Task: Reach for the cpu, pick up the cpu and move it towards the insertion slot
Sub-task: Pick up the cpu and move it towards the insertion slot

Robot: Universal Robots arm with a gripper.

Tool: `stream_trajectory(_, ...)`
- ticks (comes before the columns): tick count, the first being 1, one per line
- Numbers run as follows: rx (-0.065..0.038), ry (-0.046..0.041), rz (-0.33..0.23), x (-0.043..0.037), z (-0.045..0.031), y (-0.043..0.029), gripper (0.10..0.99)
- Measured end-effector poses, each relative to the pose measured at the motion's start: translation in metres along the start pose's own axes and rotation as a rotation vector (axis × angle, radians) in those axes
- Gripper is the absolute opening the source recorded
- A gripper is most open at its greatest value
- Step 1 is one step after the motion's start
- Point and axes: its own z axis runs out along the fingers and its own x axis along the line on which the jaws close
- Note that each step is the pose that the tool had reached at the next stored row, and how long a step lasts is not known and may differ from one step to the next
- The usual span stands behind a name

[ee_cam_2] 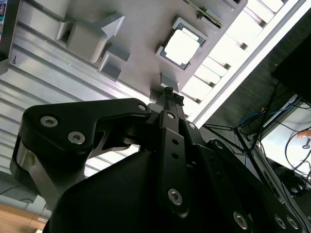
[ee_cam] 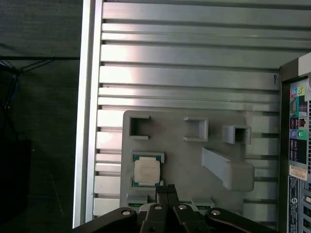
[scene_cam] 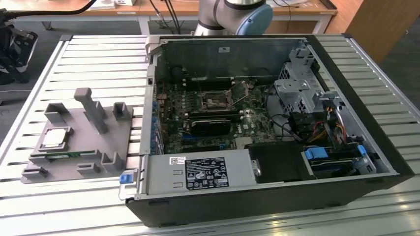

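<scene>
The cpu (scene_cam: 56,136) is a small square chip with a pale metal top. It lies flat in a square recess of the grey plastic fixture (scene_cam: 92,147) on the exterior view's left. Both wrist views look down on the cpu (ee_cam_2: 182,47) (ee_cam: 147,171) from well above. My gripper (ee_cam: 165,190) is shut with nothing between its fingertips (ee_cam_2: 167,92), which sit close beside the chip's edge in the first wrist view. The insertion slot (scene_cam: 215,101) is the square metal-framed socket with a dark centre on the green motherboard, inside the open computer case.
The open black computer case (scene_cam: 262,196) takes up the middle and the exterior view's right of the slatted aluminium table (scene_cam: 85,64). The fixture carries upright grey posts (scene_cam: 92,110) and a thin green memory stick (scene_cam: 64,157). The arm's base (scene_cam: 236,14) stands behind the case.
</scene>
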Motion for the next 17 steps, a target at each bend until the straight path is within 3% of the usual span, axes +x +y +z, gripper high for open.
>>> stream_trajectory(17, 0.000, 0.0000, 0.000, 0.0014, 0.0056, -0.0010, 0.106)
